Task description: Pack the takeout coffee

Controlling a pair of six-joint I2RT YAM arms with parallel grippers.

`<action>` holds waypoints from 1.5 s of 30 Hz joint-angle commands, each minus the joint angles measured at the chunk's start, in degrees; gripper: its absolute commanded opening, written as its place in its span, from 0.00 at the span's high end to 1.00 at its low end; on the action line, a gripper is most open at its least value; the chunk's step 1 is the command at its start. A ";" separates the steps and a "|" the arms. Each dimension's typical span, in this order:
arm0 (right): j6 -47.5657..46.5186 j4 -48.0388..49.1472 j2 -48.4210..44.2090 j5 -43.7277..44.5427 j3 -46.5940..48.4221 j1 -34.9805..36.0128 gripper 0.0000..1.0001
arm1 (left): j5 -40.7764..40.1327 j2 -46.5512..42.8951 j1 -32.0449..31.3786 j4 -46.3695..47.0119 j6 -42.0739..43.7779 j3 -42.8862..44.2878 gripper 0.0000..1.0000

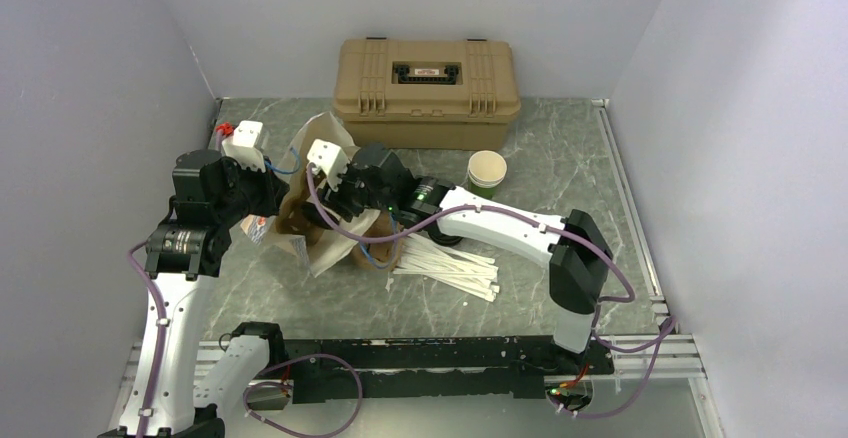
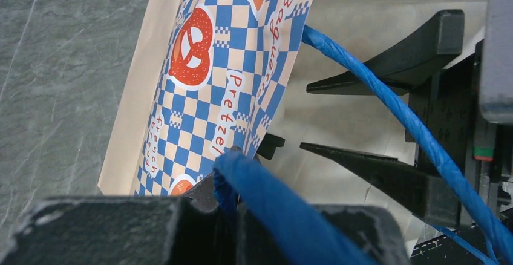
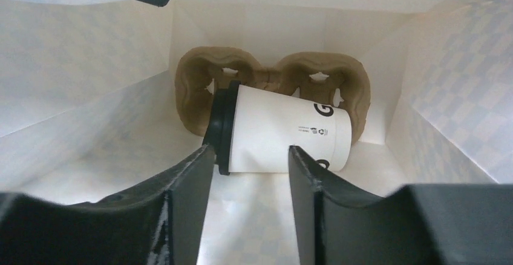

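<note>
Right wrist view: looks into the paper bag (image 3: pixel 84 65) and finds the takeout coffee (image 3: pixel 284 135) deep inside, lying on its side with the black lid (image 3: pixel 222 129) on and pointing to the left, resting against a moulded pulp cup carrier (image 3: pixel 199 77). Shows the right gripper (image 3: pixel 251 156) released, with jaws apart over the lid end of the cup and seemingly not pressing on it.

Left wrist view: finds the left gripper (image 2: pixel 233 186) clenched on the blue twisted handle (image 2: pixel 375 89) of the bag, holding the mouth open beside the blue-checked pretzel print.

Appears to be the end of the placing step: cup already inside the bag, but tipped over and not seated in a well of the carrier. Calls next, probably, for either standing the cup upright in the carrier or drawing the right arm straight back out of the bag without catching the paper; cannot tell which. Needs the left grip kept on the handle meanwhile.

Top external view: gives a grey-green marbled table top (image 1: pixel 560 158) between plain pale walls, with a tan hard case (image 1: pixel 427 78) at the back, a green paper cup (image 1: pixel 486 171) just in front of it, and a heap of flat white sticks (image 1: pixel 450 263) near the bag.
</note>
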 commanded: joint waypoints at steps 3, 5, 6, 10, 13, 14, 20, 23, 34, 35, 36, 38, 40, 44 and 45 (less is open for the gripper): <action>1.12 -0.29 2.21 -0.85 2.96 -0.22 0.44 | 0.93 -0.94 -0.27 1.75 0.39 1.83 1.00; 1.42 -0.69 3.51 -1.04 3.67 -0.14 0.42 | 1.03 -0.90 -0.23 1.83 0.31 1.86 1.00; 1.65 -0.99 4.42 -1.02 4.19 -0.13 0.41 | 1.06 -0.86 -0.25 1.84 0.30 1.81 1.00; 2.29 -0.56 6.04 -0.54 4.72 -0.04 0.40 | 1.06 -0.86 -0.23 1.84 0.34 1.81 1.00; 2.38 -0.94 7.25 -0.86 5.55 -0.04 0.42 | 0.91 -1.01 -0.25 1.68 0.45 1.77 1.00; 2.46 -1.05 7.62 -0.97 5.83 -0.09 0.44 | 0.82 -1.10 -0.25 1.67 0.47 1.69 1.00; 2.90 -1.16 9.06 -1.51 6.70 0.21 0.50 | 0.75 -1.37 -0.19 1.49 0.56 1.69 1.00; 2.91 -0.90 9.45 -1.27 6.83 0.30 0.57 | 0.79 -1.39 -0.23 1.34 0.56 1.70 1.00; 2.65 0.12 8.27 -0.39 6.00 0.31 1.00 | 0.54 -1.39 -0.26 1.18 0.65 1.81 1.00; 2.57 0.45 7.73 -0.25 5.54 0.31 1.00 | 0.53 -1.31 -0.27 1.22 0.69 1.84 1.00; 2.49 0.72 7.20 -0.14 5.14 0.31 1.00 | 0.55 -1.30 -0.27 1.23 0.72 1.81 1.00; 2.47 1.24 6.15 -0.18 4.51 0.31 1.00 | 0.49 -1.30 -0.26 1.27 0.65 1.82 1.00; 2.32 1.56 5.17 -0.14 3.89 0.30 1.00 | 0.47 -1.21 -0.28 1.22 0.65 1.90 1.00; 2.07 1.90 3.54 0.24 3.08 0.31 1.00 | 0.44 -1.30 -0.27 1.14 0.69 1.95 1.00; 2.04 2.04 3.00 0.33 2.83 0.31 1.00 | 0.44 -1.38 -0.27 1.07 0.67 1.96 1.00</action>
